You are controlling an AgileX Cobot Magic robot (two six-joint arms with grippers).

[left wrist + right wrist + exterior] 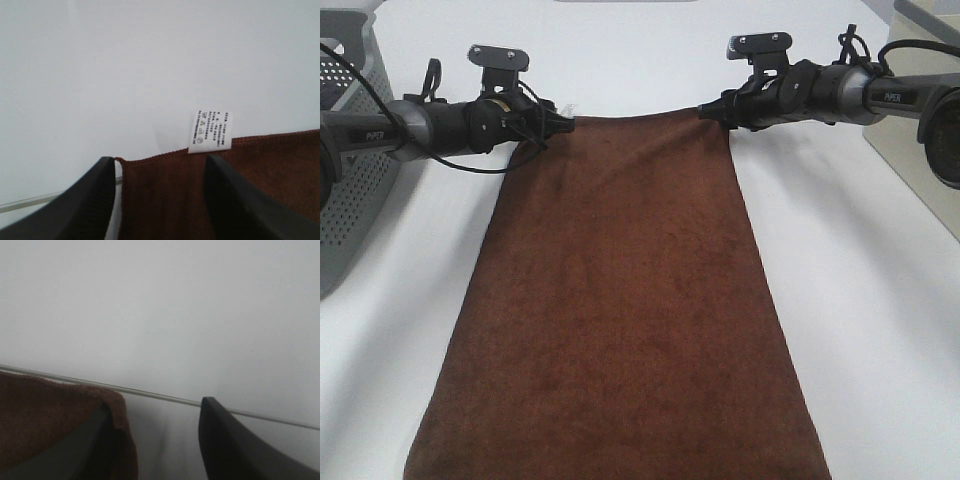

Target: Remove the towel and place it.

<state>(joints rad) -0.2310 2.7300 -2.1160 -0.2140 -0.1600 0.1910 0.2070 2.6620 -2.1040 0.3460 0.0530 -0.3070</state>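
The towel [620,320] lies spread flat on the white table, a long dark reddish-brown cloth running from the far middle to the near edge. My left gripper [565,122] is at its far left corner, and my right gripper [705,110] is at its far right corner. In the left wrist view the gripper [160,200] is open, with the towel [170,195] corner and its white tag [210,131] lying loose between the black fingers [85,200]. In the right wrist view the gripper [160,440] is open too. There the towel [50,425] corner rests against one finger [95,445].
A grey perforated basket [345,160] stands at the left edge, beside the left arm. A beige box [910,150] sits at the right edge behind the right arm. White tabletop [860,300] flanks the towel on both sides.
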